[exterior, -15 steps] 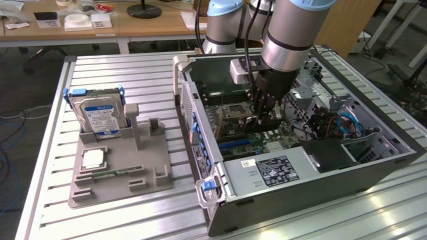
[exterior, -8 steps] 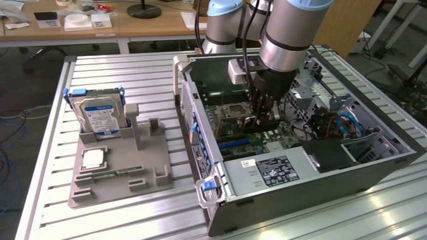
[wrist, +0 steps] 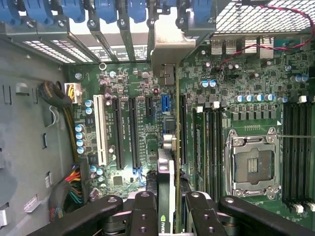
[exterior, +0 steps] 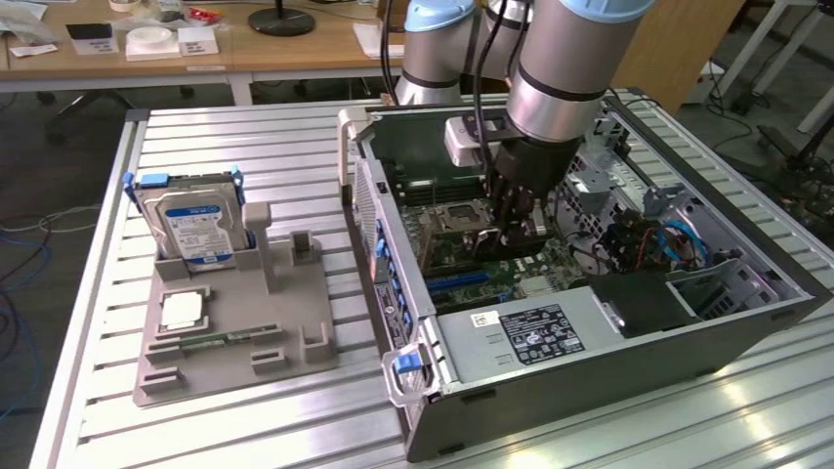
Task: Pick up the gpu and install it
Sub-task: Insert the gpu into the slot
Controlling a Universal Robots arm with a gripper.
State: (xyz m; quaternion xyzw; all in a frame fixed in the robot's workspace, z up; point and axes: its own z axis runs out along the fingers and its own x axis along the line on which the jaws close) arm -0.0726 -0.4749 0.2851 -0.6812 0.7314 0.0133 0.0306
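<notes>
Reaching down into the open computer case (exterior: 587,362), the arm (exterior: 561,68) enters from 12 o'clock in the exterior view. Going from that view's left: a grey holder (exterior: 241,337) lies on the slatted metal desk (exterior: 222,137) at 9 o'clock of the case. A blue-labelled hard drive (exterior: 195,230) stands upright in the holder's far end. A pale square chip (exterior: 183,311) and a slim green memory stick (exterior: 215,340) lie flat in it at 6 o'clock of the drive. The case lies on its side with the motherboard (exterior: 456,264) exposed. The gripper (exterior: 518,210) hangs inside the case, low over the board, close to the CPU socket (exterior: 456,220). A grey power supply with a black label (exterior: 534,332) sits at 6 o'clock of the gripper. Blue cables (exterior: 685,239) show at its 3 o'clock. In the wrist view the gripper (wrist: 170,204) is clamped on the gpu (wrist: 166,172). The card is seen edge-on, pinched between the two black fingers (wrist: 145,211). It stands upright over the board, between the black expansion slots (wrist: 118,132) and the socket (wrist: 252,164). Its silvery bracket (wrist: 170,49) is up against the case's rear wall, in line with the row of blue latches (wrist: 106,10). Can't tell if the card's edge is seated in a slot or just above it. Four memory slots (wrist: 298,157) run beyond the socket, on the side away from the card.
</notes>
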